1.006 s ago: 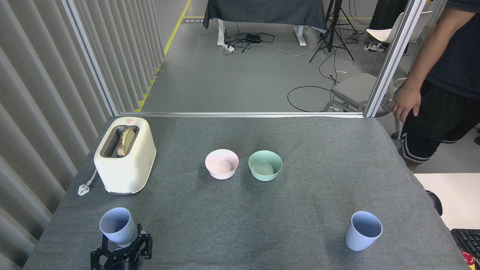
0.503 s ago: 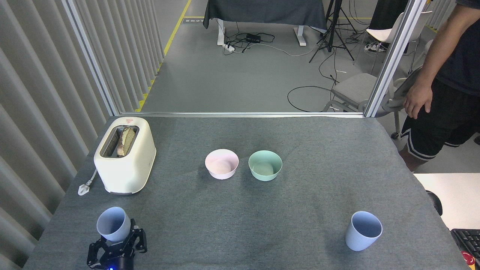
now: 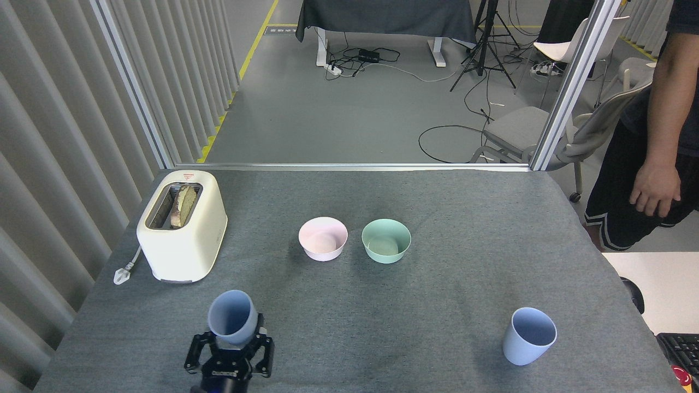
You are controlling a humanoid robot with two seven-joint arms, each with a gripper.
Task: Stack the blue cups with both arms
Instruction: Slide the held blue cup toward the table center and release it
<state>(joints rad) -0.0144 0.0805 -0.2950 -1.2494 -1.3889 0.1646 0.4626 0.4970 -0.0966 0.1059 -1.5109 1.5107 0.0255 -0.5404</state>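
While the left tool [image 3: 229,355] comes up from the near edge of the bench [image 3: 464,218], you can see its black fingers [image 3: 195,352] wrapped round the lower body of one blue cup [image 3: 232,316], closed snugly on it, mouth up and leaning a touch away from us, and that grip low on the taper makes sense to me: it leaves the rim and the open mouth free, which is what you'd want if another cup is to drop in, or if this one is to be lowered into its twin. The cup sits right on top of the tool, base hidden among the fingers, and I'd say it's off the cloth, though from here I can't be sure. Over on the right, well apart, the second blue cup [image 3: 528,335] stands upright on the grey cloth near the front corner, nothing touching it. No sign of the right tool at all, it's out of sight, so I can't tell you how it's set. Between the two cups and further back, the pink bowl [image 3: 323,238] and mint-green bowl [image 3: 386,240] sit just beside each other, not part of this. A cream toaster [image 3: 182,225] with bread in its slot stands back left, clear of the held cup. A person [image 3: 655,164] stands off the right end, one hand hanging loose, away from the bench. My read: one cup in hand, the other waiting for the right arm.
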